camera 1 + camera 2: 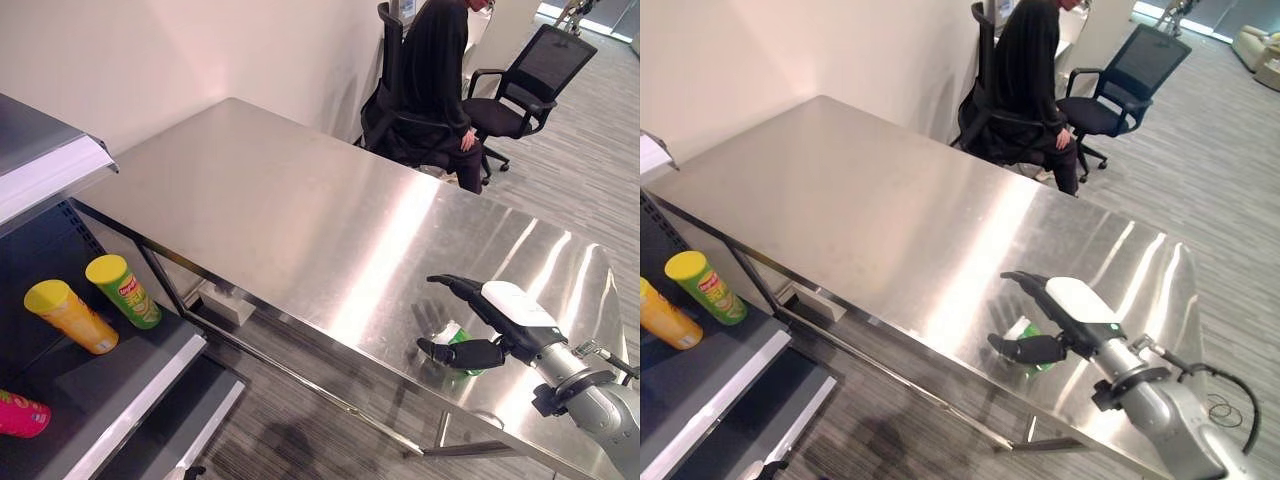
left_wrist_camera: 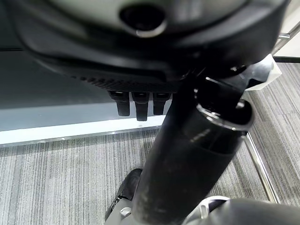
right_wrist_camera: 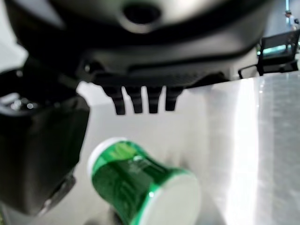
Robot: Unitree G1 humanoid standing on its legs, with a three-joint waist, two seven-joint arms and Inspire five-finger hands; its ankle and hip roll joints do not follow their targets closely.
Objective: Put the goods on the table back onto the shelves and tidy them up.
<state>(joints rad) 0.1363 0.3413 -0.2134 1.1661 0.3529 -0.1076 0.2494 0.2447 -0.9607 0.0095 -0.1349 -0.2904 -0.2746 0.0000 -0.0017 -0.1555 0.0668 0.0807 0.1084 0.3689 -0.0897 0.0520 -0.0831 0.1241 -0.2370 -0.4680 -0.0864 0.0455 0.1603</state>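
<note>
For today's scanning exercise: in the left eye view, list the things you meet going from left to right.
Pink can → yellow canister → green canister → seated person → right hand above the small green cup → empty office chair.

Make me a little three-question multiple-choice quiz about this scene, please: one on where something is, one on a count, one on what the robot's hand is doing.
1. Where is the small green cup with a white rim?
A. On the steel table
B. On the floor
C. On the shelf

2. How many yellow-lidded tubes stand on the dark shelf?
A. None
B. Two
C. Five

3. The right hand is:
A. Clenched on the cup
B. Open around the cup
C. Resting on the shelf

Answers: 1 A, the cup lies tipped on the steel. 2 B, an orange tube and a green tube. 3 B, fingers above and thumb below, not closed.
</note>
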